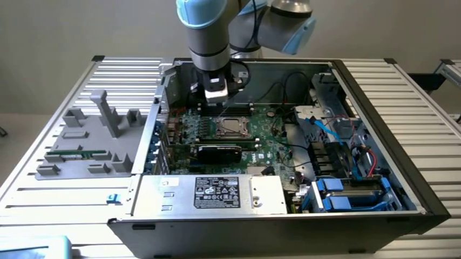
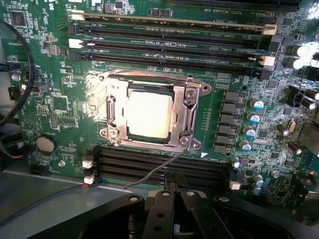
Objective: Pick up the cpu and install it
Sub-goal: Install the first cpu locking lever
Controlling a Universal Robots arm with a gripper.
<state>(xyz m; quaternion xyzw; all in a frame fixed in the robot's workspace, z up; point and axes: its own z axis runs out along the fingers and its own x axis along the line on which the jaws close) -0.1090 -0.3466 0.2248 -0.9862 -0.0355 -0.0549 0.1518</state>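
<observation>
Small white print runs beside the long slots on the motherboard (image 2: 60, 99). It sits upside down in the wrist view, and the parts that can be read say "DIMM" and "CPU1", with "SLOT1" on the line by the pale slot. In the exterior view, a black label (image 1: 219, 193) on the silver power supply box (image 1: 162, 197) carries print too small to read.

There is one cpu (image 2: 149, 113), a pale square. It lies flat inside the metal frame of the socket (image 2: 192, 117) in the middle of the board, also seen in the exterior view (image 1: 230, 127). Three black memory slots (image 2: 174, 50) lie on one side of the socket, and another bank of black slots (image 2: 159, 167) lies on the other. A row of about five blue-topped capacitors (image 2: 253, 118) stands beside the frame.

The one tool (image 2: 173, 196) has its fingers pressed together and pinches nothing. In the exterior view it hangs (image 1: 216, 96) over the board near the socket, apart from the cpu. A thin grey rod (image 2: 154, 177) curves across the slots between the tool and the socket.

One black graphics card (image 1: 219, 151) stands just beside the socket in the open computer case (image 1: 288, 226), and two blue drive caddies (image 1: 338, 195) sit towards the exterior view's right. On the slatted worktop (image 1: 403, 108), at the exterior view's left, a grey fixture (image 1: 108, 116) holds one green memory stick (image 1: 72, 154).
</observation>
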